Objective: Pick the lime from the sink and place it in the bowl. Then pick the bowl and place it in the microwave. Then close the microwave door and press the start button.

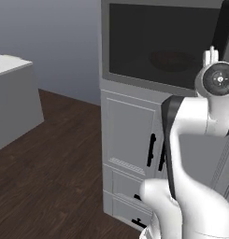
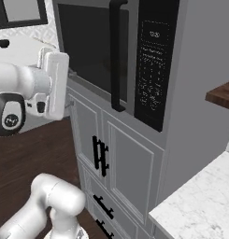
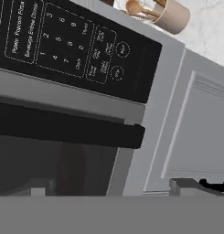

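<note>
Microwave door (image 2: 95, 51) shut, dark glass with black handle (image 2: 115, 56); bowl (image 1: 172, 59) dimly visible behind the glass inside microwave (image 1: 158, 46); jaws wide open, holding nothing, near the keypad (image 3: 67, 39); cabinets (image 2: 130, 172) below.

Behind the dark glass of the microwave door (image 1: 153, 46), the bowl (image 1: 172, 59) is only a dim reddish shape, and whether the lime sits in it cannot be told. The arm (image 1: 214, 107) covers the door's right side in the left base view. The print on the control panel (image 2: 151, 65) is too small to read in the right base view. In the hand view the panel's left part and the door handle (image 3: 63, 125) run past the frame's edge, and a tan holder (image 3: 170, 16) is cut off at the top.
</note>
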You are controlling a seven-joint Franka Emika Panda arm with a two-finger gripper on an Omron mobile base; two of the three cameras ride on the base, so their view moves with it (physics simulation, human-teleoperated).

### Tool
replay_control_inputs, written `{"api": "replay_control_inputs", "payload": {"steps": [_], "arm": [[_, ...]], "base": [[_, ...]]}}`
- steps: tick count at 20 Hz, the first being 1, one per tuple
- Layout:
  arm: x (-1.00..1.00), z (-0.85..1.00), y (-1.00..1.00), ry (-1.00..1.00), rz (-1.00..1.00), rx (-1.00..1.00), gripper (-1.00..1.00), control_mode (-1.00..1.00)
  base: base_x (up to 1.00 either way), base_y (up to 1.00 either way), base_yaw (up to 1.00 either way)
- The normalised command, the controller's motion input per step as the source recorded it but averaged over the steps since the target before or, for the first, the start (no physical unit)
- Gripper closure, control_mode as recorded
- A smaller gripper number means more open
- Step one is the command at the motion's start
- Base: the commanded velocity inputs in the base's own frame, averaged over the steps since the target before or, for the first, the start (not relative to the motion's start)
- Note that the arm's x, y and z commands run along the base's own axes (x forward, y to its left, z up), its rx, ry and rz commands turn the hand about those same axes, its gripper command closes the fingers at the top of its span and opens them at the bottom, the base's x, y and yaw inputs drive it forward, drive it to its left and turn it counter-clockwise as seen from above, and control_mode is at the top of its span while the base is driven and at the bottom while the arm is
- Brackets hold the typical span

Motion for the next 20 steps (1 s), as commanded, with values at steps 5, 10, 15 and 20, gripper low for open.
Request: {"api": "replay_control_inputs", "payload": {"steps": [5, 10, 15, 20], "arm": [[-0.38, 0.0, 0.0, 0.53, 0.06, -0.53, -1.0, -1.0], [-0.47, -0.09, 0.0, 0.32, 0.07, -0.56, -1.0, -1.0], [-0.41, -0.29, -0.15, 0.31, 0.21, -0.61, -1.0, -1.0], [-0.19, -0.38, -0.13, 0.24, 0.34, -0.55, 1.0, -1.0]], "base": [[0.0, 0.0, 0.0], [0.0, 0.0, 0.0], [0.0, 0.0, 0.0], [0.0, 0.0, 0.0]]}}
